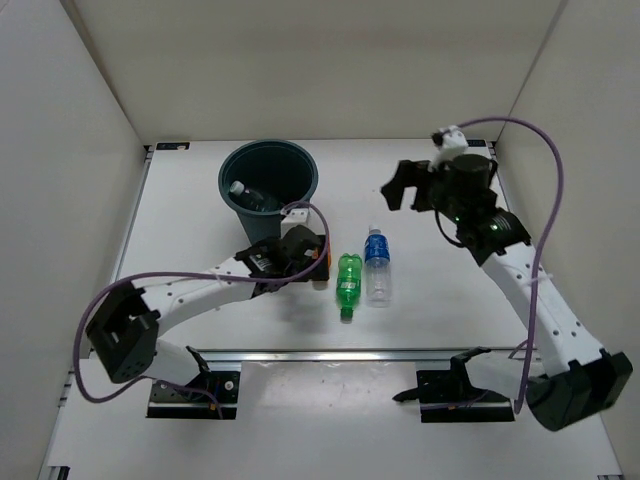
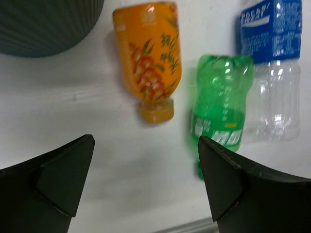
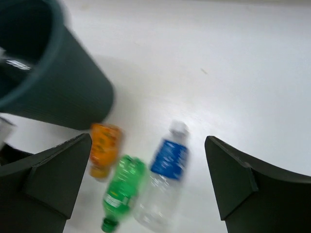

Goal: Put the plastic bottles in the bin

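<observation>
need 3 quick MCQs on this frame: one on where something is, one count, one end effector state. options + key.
1. Which bottle lies closest to the bin?
A. green bottle
B. orange bottle
C. blue-labelled bottle

2. How many bottles lie on the table outside the bin?
A. three
B. one
C. five

3. The right end effector is:
A. shut on a bottle
B. shut, empty
C. open, empty

Key:
1 B: the orange bottle lies right beside the bin's wall, the other two farther off.
2 A: orange, green and blue-labelled lie side by side on the table.
3 C: its fingers stand wide apart with nothing between them.
</observation>
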